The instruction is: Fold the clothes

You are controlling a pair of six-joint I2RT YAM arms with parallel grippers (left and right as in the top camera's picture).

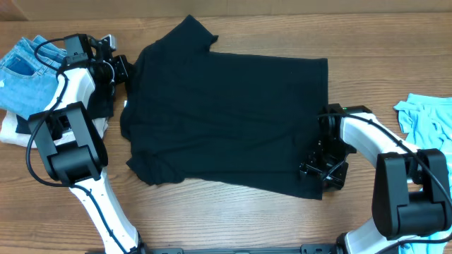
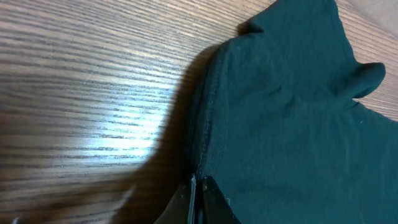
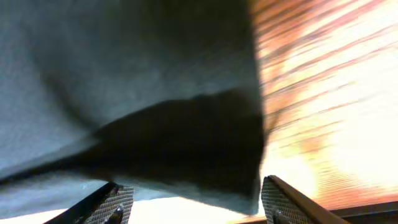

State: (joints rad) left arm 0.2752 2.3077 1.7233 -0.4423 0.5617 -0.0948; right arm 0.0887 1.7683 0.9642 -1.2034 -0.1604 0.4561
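Observation:
The clothes [image 1: 226, 113], a plain black T-shirt, lie spread across the middle of the wooden table. My left gripper [image 1: 121, 69] is at the shirt's left edge. In the left wrist view its jaws [image 2: 198, 182] are pressed together, and the shirt's [image 2: 292, 124] stitched edge runs into the tips, slightly raised off the wood. My right gripper [image 1: 323, 169] is at the shirt's near right corner. In the right wrist view it [image 3: 196, 202] stands open, its ribbed pads [image 3: 118, 200] far apart. The dark corner of the shirt [image 3: 124, 74] hangs loose between and above them.
A frayed blue denim piece [image 1: 21, 63] lies at the far left on a cream-white folded garment [image 1: 10, 128]. A light blue garment [image 1: 427, 120] lies at the right edge. Both arm bases stand at the table's near side.

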